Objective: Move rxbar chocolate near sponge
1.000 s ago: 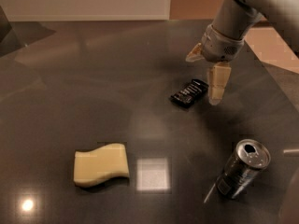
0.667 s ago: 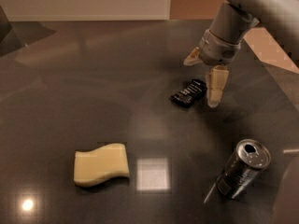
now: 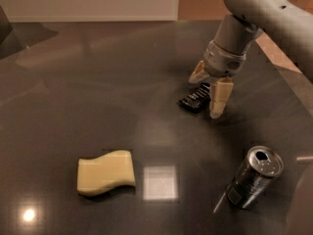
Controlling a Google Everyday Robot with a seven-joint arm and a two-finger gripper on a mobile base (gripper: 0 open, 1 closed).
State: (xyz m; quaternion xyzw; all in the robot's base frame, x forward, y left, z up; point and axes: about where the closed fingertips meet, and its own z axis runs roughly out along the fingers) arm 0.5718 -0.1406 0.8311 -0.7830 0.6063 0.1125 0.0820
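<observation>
Camera view: rxbar chocolate (image 3: 192, 100) diagonal btwn gripper (image 3: 205, 96) jaws

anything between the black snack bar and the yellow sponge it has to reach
Nothing visible: only bare dark tabletop between the glossy black wrapped bar and the pale yellow wavy foam sponge. The silver-topped dark can stands far right. The open gripper is at the bar.

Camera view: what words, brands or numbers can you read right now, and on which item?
Small flat black-wrapped snack bar: pale print, too blurred to read.
Dark silver-topped drink can: pale label patch near its base, unreadable.
Pale yellow wavy foam sponge: no text.
Two-finger gripper, open, low over the bar: no markings visible.
Nothing can be quoted.
</observation>
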